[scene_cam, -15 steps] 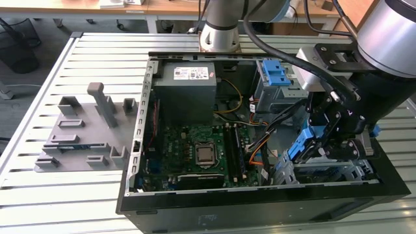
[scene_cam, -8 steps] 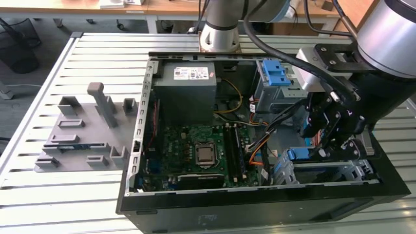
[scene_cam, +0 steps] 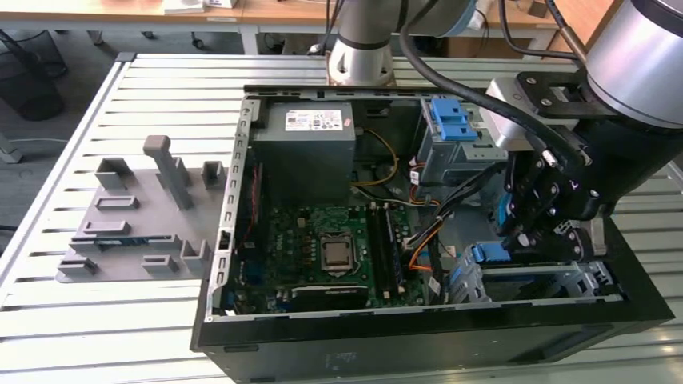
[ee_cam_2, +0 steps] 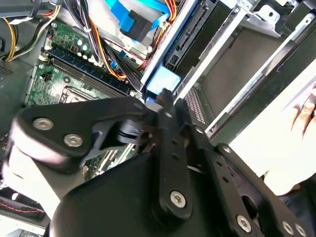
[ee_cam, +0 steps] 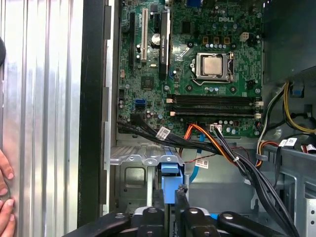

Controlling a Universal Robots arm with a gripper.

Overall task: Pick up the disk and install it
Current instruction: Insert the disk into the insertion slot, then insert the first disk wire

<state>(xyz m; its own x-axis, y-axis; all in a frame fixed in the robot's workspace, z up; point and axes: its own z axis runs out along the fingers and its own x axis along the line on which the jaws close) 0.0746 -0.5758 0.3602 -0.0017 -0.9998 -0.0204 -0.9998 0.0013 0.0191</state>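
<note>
Toward the desk's (scene_cam: 160, 320) edge at the exterior view's right, inside the open case (scene_cam: 427, 344), the hand (scene_cam: 510, 240) hangs over the drive cage (scene_cam: 587, 280). The disk (scene_cam: 490, 254) stands in that cage, its blue bracket showing just beneath the fingertips. The motherboard (scene_cam: 325, 248) lies mid-case with a grey box (scene_cam: 309, 132) beyond it. A grey fixture (scene_cam: 128, 224) rests near the opposite edge, right beside the case.

In the second wrist view the hand (ee_cam_2: 165, 101) has its jaws nearly together, tips at the disk (ee_cam_2: 163, 81).

In the first wrist view the hand (ee_cam: 169, 195) is almost closed and pinches the blue tab of the disk (ee_cam: 169, 175) from both sides. Cables (ee_cam: 222, 148) run just beside it, above the cage (ee_cam: 133, 173). A person's fingers (ee_cam: 5, 210) rest on the desk (ee_cam: 44, 123).
</note>
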